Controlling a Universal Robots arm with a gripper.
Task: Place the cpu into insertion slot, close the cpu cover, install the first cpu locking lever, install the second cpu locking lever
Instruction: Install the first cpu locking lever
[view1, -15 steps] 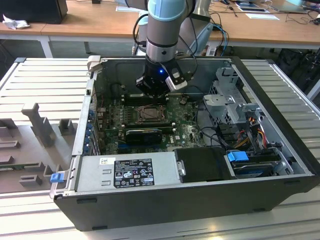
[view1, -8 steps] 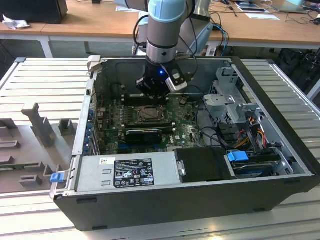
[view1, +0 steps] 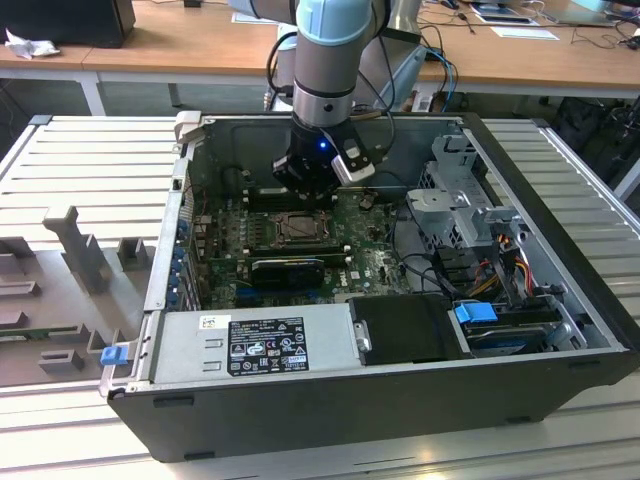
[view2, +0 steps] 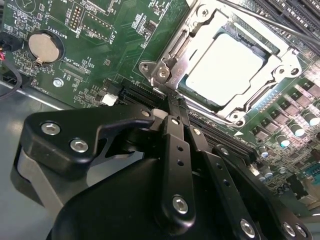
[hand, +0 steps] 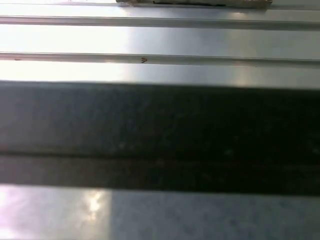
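Wooden desks run behind a ribbed metal worktable (view1: 90, 160) where an open computer case (view1: 400, 400) lies on its side, motherboard (view2: 100, 45) facing up. Down inside it, the gripper (view1: 312, 185) hangs just above the board, close to the socket's far edge in the exterior view.

In the second wrist view the cpu (view2: 225, 67) already sits in the insertion slot (view2: 280, 50), its silvery top showing through the window of the cpu cover (view2: 257, 107), which lies flat over it. The gripper's fingers (view2: 176, 107) are drawn together into a narrow tip right at the socket corner, beside the lever hinge (view2: 162, 74); I cannot tell whether they touch or pinch anything.

By my reading the work stands at the locking levers. Doing this well means bearing on the thin lever wire alone, sweeping it along its hinge arc and tucking it under its retaining hook, with no sideways load on the cover or neighbouring board parts. A slip could scrape the green board or the coin cell (view2: 44, 47) area nearby
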